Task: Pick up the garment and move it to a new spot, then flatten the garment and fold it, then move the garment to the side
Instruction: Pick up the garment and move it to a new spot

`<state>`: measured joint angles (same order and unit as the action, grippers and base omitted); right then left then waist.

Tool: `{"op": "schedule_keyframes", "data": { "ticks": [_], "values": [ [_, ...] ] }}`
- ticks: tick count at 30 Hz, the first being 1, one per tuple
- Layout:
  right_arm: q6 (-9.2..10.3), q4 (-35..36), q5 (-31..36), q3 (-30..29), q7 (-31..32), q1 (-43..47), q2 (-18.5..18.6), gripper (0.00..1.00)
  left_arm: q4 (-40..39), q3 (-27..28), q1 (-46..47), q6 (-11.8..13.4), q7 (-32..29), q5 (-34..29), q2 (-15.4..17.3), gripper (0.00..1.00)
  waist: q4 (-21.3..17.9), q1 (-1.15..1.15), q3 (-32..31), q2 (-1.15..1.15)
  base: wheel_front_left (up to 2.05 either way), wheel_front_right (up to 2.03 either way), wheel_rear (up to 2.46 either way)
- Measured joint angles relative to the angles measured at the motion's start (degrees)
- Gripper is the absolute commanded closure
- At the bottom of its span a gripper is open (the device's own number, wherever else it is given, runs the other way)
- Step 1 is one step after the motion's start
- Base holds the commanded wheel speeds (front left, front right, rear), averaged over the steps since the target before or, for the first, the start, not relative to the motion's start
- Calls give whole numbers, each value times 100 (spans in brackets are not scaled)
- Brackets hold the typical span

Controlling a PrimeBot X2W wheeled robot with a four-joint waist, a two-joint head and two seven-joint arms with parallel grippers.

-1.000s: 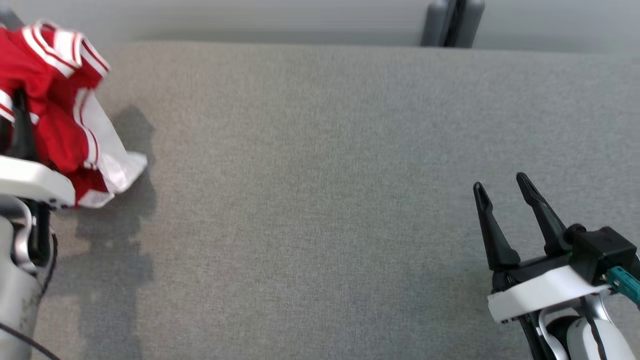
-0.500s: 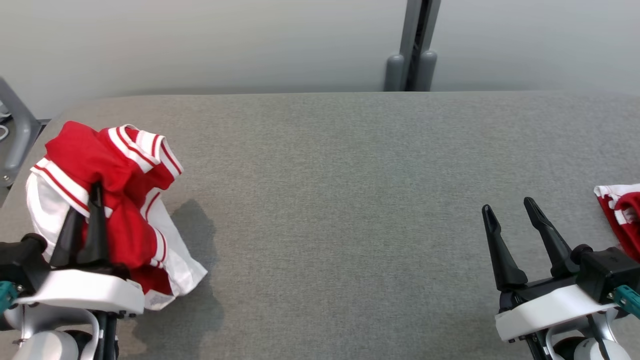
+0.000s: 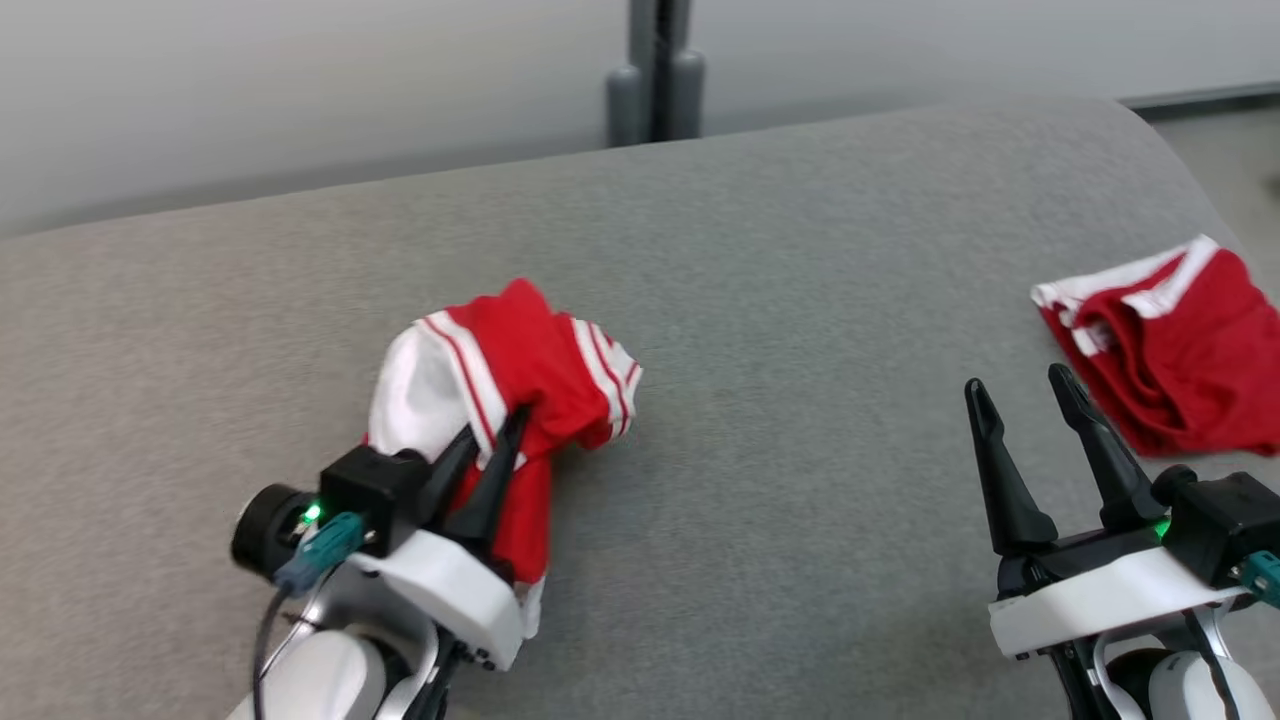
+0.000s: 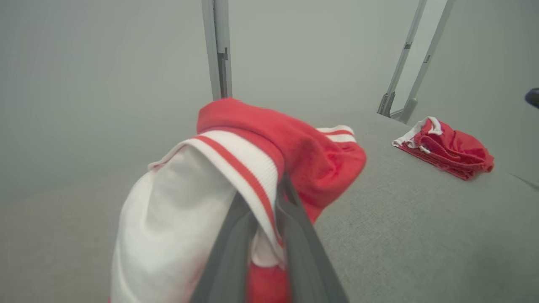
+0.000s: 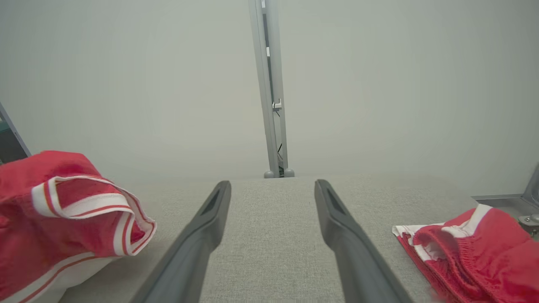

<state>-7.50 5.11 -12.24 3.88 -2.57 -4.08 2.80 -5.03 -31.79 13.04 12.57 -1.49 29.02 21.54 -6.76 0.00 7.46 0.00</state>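
Left gripper [image 3: 495, 425] pinching the garment [image 3: 520, 350]: its two fingers are pressed together on a bunch of red cloth, so you carry the whole bundle by one hold. The grip sits low on the heap, which lets the rest drape over and around the fingers. The garment is left of the middle of the tabletop [image 3: 800, 250], well in from the far edge. You cannot tell whether its lowest folds rest on the surface. It reads as a crumpled mound, with a red body, a white panel on its left side, and white ribbed bands with red stripes curling over the top and right. No hem or corner is laid out, so take the step in hand to be the move to a new spot, with flattening and folding not yet begun. Right gripper [image 3: 1015, 382] spread and empty, near the right end of the near edge, held clear and probably placed to take a second hold for spreading. Toward the far right corner lies a second garment [image 3: 1170, 350], red with white trim, in a compact pile apart from both grippers.
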Motion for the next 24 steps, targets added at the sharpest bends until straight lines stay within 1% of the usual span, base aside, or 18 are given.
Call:
{"op": "schedule_keyframes", "data": {
  "ticks": [3, 6, 11, 12, 13, 14, 15, 17, 19, 22, 24],
  "values": [
    [1, -33, -66, -19, -71, -25, 5, 0, 358, -209, 315, -107, 1, -91, -226, 100, -311, 0, 136, 0, 0, 0, 0],
    [1, -84, -159, -18, -179, -45, 4, 0, 743, -348, 614, -254, 14, -147, -386, 100, -595, 0, 324, 0, 0, 0, 0],
    [1, -247, -338, 12, -375, -137, 5, 0, 1475, -547, 1018, -454, 59, -288, -530, 100, -971, 0, 734, 0, 0, 0, 0],
    [1, -280, -360, 31, -414, -147, 5, 0, 1594, -564, 1064, -498, 110, -283, -578, 88, -1036, 0, 811, 0, 0, 0, 0],
    [1, -311, -397, 51, -465, -162, 5, 0, 1723, -591, 1111, -538, 100, -269, -608, 59, -1096, 0, 887, 0, 0, 0, 0],
    [1, -352, -431, 62, -509, -182, 4, 0, 1850, -634, 1143, -579, 115, -279, -625, 2, -1154, 0, 961, 0, 0, 0, 0],
    [1, -390, -456, 62, -537, -196, 5, 0, 1926, -672, 1160, -627, 191, -283, -652, 0, -1204, 0, 1026, 0, 0, 0, 0],
    [1, -471, -457, 65, -598, -226, 3, 0, 2004, -737, 1196, -795, 318, -269, -706, 0, -1286, 0, 1134, 0, 0, 0, 0],
    [1, -557, -400, 34, -649, -246, 4, 0, 1982, -765, 1215, -895, 554, -278, -719, 0, -1323, 0, 1200, 0, 0, 0, 0],
    [1, -665, -342, 4, -682, -266, 3, 0, 1834, -802, 1215, -984, 858, -342, -656, 0, -1267, 0, 1173, 0, 0, 0, 0],
    [1, -716, -278, -31, -684, -291, 4, 0, 1596, -766, 1123, -1000, 1049, -338, -570, 0, -1132, 0, 1066, 0, 0, 0, 0]
  ]
}}
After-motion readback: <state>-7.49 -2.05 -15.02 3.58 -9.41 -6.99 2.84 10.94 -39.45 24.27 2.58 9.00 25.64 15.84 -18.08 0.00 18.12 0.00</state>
